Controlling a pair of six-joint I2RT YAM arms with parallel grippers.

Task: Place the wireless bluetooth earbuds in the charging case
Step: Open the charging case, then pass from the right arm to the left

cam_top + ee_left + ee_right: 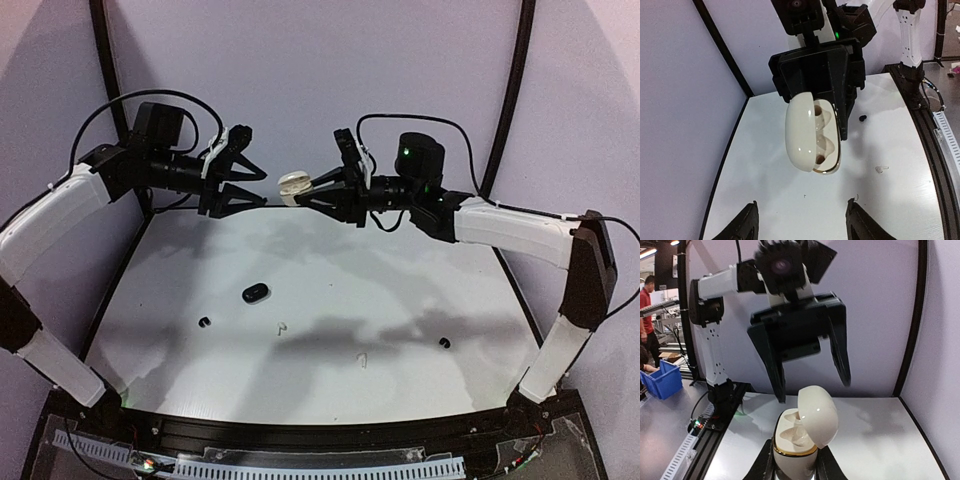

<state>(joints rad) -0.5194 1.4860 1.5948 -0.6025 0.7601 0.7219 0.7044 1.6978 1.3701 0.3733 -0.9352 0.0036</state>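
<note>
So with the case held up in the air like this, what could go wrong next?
The right claw grips only the base of the open case, so it could slip or twist. The open left claw sits close to the lid and might knock it shut. The white earbuds and black earbuds all lie on the table; they are tiny and may be hard to pinch.

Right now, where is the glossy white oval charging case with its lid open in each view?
Top external: upper centre, glossy white oval charging case held by the right gripper.
Left wrist: picture centre, cavities showing.
Right wrist: bottom centre, lid tilted open.
Shared landmark: the left gripper facing it.
</note>
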